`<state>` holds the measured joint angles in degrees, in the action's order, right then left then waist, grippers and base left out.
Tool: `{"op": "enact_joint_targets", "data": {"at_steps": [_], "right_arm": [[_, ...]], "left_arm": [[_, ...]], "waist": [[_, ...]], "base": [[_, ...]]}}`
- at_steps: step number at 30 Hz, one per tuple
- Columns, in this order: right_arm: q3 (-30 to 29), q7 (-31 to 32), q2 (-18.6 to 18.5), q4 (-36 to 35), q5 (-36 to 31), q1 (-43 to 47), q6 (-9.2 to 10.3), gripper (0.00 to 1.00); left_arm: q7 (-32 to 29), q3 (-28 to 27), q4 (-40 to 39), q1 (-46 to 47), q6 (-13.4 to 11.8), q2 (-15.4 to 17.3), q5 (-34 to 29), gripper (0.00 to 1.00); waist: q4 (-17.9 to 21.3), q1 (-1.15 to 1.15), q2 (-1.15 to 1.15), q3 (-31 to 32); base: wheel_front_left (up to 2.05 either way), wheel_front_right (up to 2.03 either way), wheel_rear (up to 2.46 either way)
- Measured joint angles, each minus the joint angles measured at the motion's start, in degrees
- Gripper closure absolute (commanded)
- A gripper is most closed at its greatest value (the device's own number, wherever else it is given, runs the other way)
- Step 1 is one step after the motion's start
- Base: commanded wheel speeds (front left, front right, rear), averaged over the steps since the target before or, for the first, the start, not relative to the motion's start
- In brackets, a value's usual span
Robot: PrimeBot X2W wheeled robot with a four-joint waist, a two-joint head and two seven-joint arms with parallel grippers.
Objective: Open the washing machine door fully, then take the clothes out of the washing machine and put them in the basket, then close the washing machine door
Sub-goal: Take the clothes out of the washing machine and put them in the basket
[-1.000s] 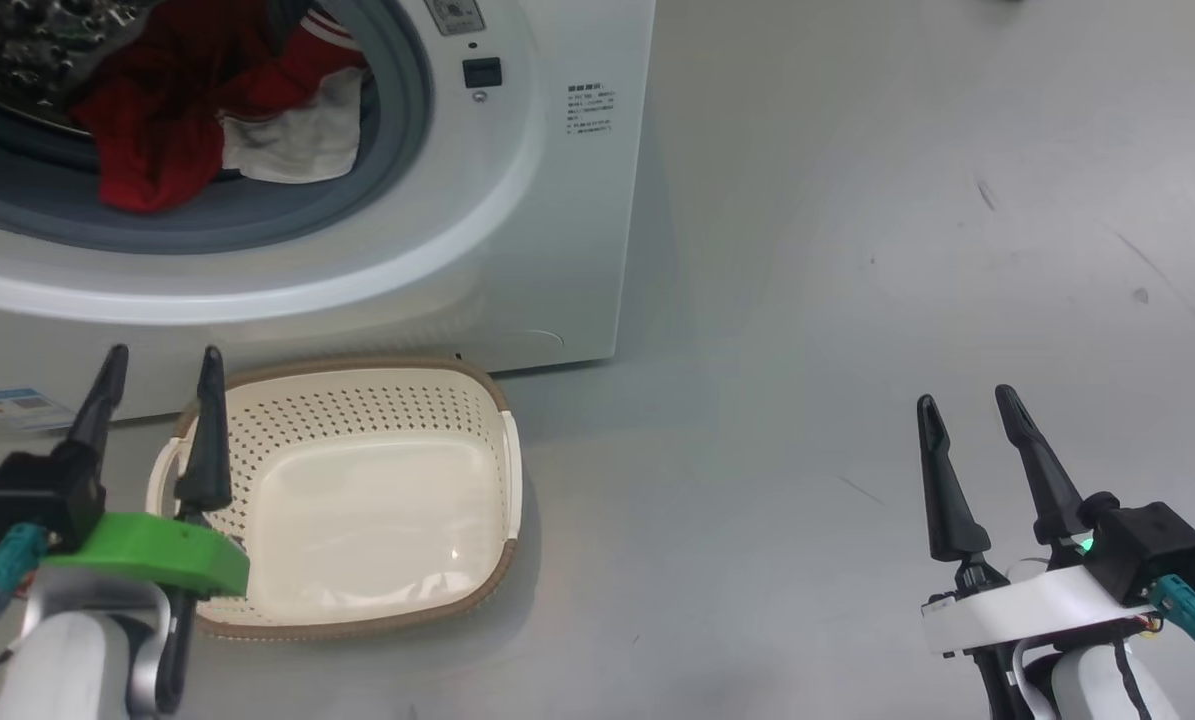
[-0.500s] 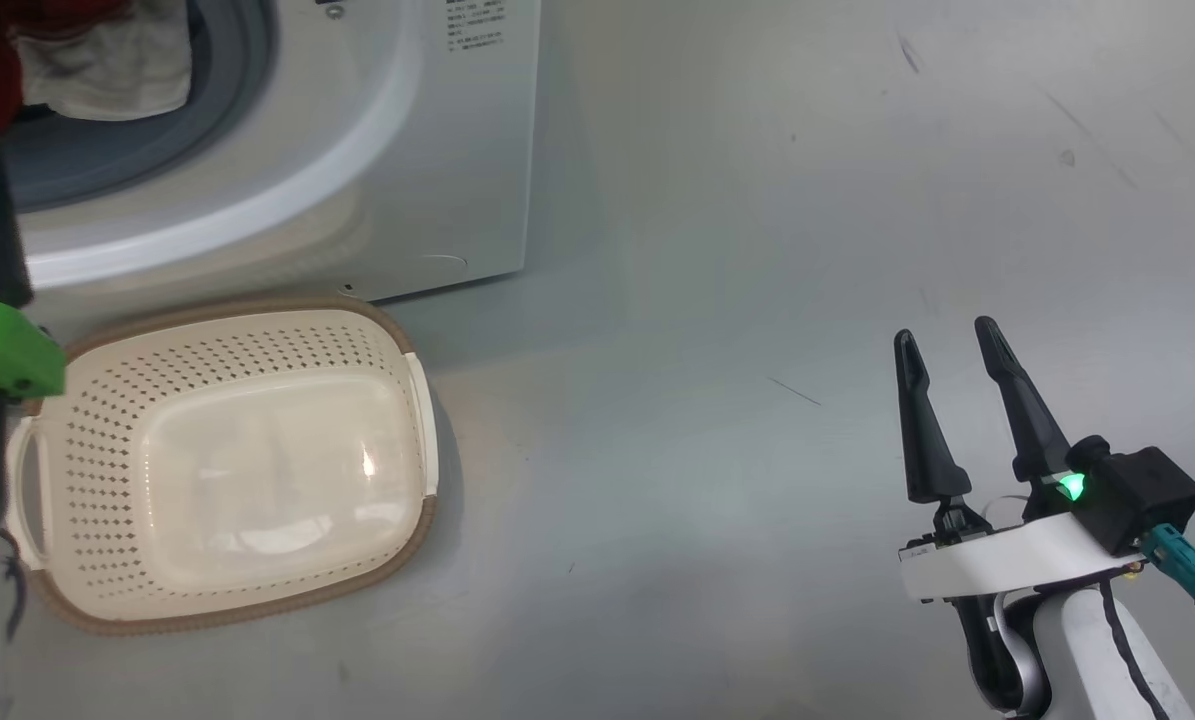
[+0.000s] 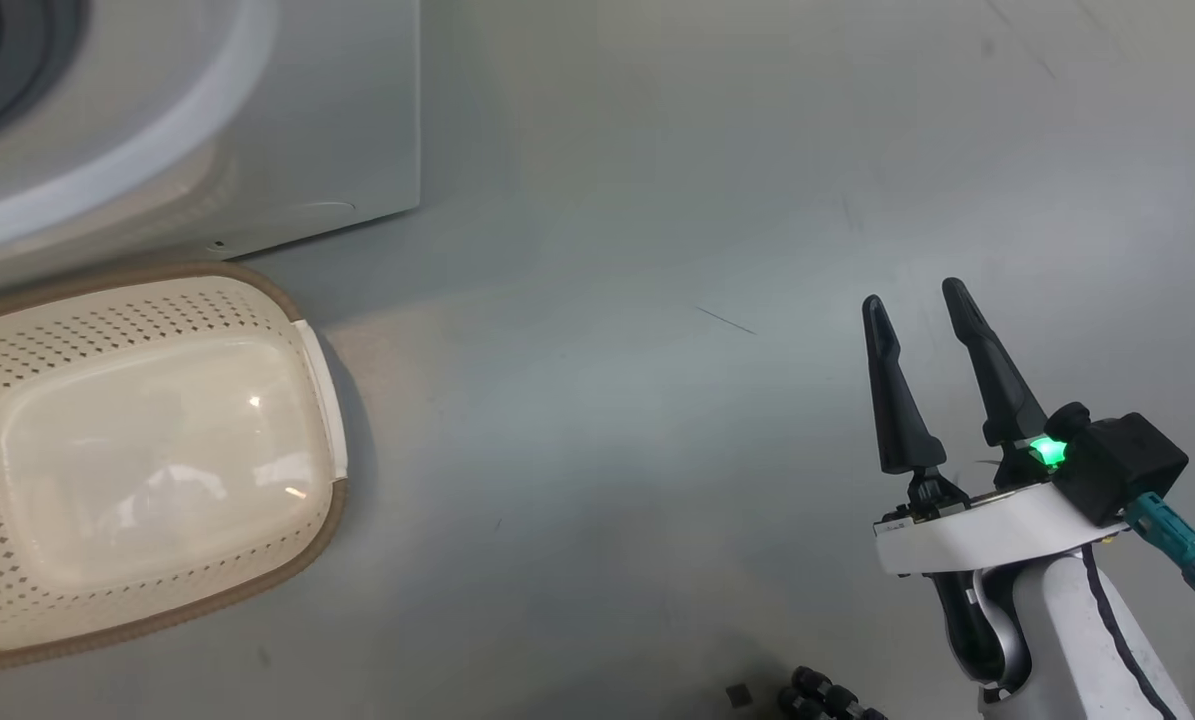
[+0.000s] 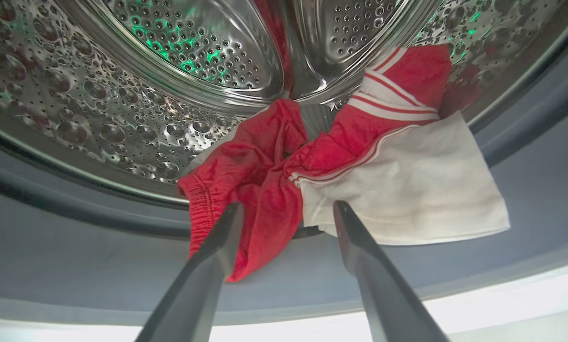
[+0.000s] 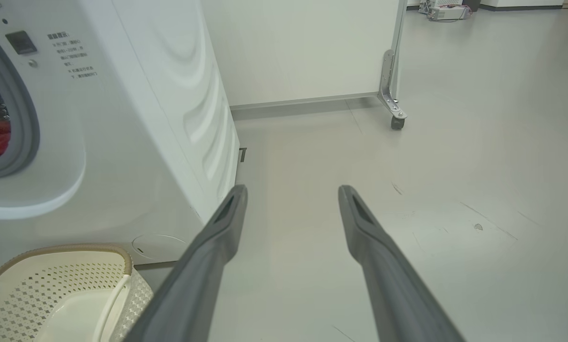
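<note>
Clothes (image 4: 260, 190) in the drum (image 4: 193, 47) of the washing machine (image 5: 146, 118), basket (image 3: 107, 310) on the floor (image 3: 607, 450) just before it

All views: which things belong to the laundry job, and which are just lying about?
Job:
washing machine
clothes in the drum
basket
left gripper, open at the clothes
right gripper, open over the floor

Lying about:
wheeled panel
small dark parts on the floor

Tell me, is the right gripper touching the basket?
Apart. The head view shows a wide stretch of floor between the right gripper and the basket.
</note>
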<state>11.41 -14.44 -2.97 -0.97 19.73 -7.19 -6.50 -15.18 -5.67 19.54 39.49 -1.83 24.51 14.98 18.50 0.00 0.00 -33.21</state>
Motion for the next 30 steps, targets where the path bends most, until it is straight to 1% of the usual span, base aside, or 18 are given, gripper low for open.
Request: {"op": "enact_joint_targets", "data": {"at_steps": [1, 4, 7, 11, 21, 30], "right_arm": [[0.01, 0.00, 0.19, 0.13, 0.08, -0.32, -0.12, 0.00], [0.23, 0.00, 0.25, 0.26, 0.38, -0.94, -0.45, 0.00], [0.35, 0.00, 0.38, 0.36, 0.52, -1.45, -0.45, 0.00], [0.32, 0.00, 0.45, 0.55, 0.86, -1.85, -0.45, 0.00], [0.29, 0.00, 0.60, 1.10, 0.94, -2.31, -0.45, 0.00], [0.19, 0.00, 0.65, 1.15, 0.94, -2.95, -0.46, 0.00]], "left_arm": [[-0.70, 0.04, 1.15, 1.36, -0.40, 0.43, -0.15, 0.00], [-2.01, 0.25, 2.98, 3.20, -0.55, 1.77, -1.16, 0.00], [-3.02, 0.24, 4.82, 4.90, -0.90, 3.35, -2.34, 0.00], [-4.17, 0.40, 6.86, 6.91, -1.20, 4.53, -3.54, 0.00], [-5.26, 0.62, 10.89, 9.14, -2.20, 6.25, -5.61, 0.00], [-6.01, 1.69, 13.60, 11.20, -2.43, 6.58, -6.60, 0.00]], "waist": [[0.75, 0.00, 0.00, -0.85], [1.78, 0.00, 0.00, -2.03], [2.67, 0.00, 0.00, -3.04], [3.52, 0.00, 0.00, -4.19], [4.09, 0.00, 0.00, -5.03], [3.93, 0.00, 0.00, -5.42]], "base": [[0.00, 0.00, 0.00], [0.00, 0.00, 0.00], [0.00, 0.00, 0.00], [0.00, 0.00, 0.00], [0.00, 0.00, 0.00], [0.00, 0.00, 0.00]]}}
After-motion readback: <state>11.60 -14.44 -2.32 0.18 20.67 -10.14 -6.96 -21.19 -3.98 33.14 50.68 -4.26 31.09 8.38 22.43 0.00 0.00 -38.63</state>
